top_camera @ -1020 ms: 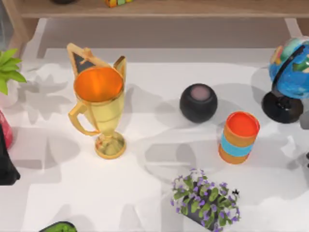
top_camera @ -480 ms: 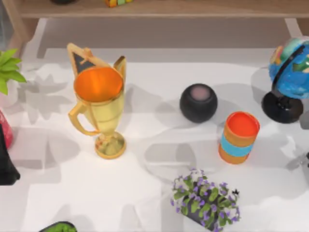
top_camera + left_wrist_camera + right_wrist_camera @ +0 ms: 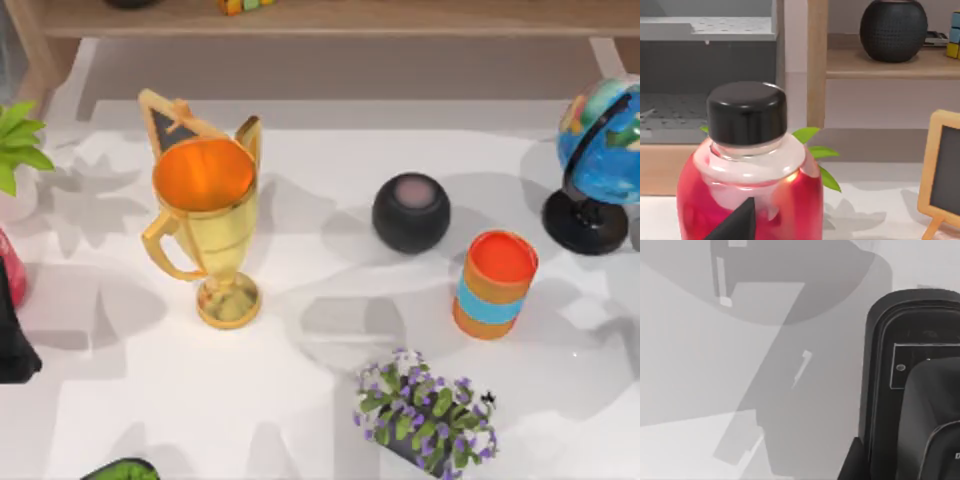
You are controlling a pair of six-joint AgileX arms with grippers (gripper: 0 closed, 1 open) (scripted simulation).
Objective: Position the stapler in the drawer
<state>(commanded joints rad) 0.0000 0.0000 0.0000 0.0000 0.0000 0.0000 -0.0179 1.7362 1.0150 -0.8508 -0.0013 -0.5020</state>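
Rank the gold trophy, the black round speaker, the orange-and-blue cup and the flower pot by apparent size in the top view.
1. Gold trophy, clearly largest.
2. Flower pot, with its spread of purple blooms.
3. Orange-and-blue cup and black round speaker: too close to rank.

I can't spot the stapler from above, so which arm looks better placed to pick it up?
Probably the right: its wrist camera sits close over a glossy black oblong, likely the stapler; the left's faces a red black-capped bottle.
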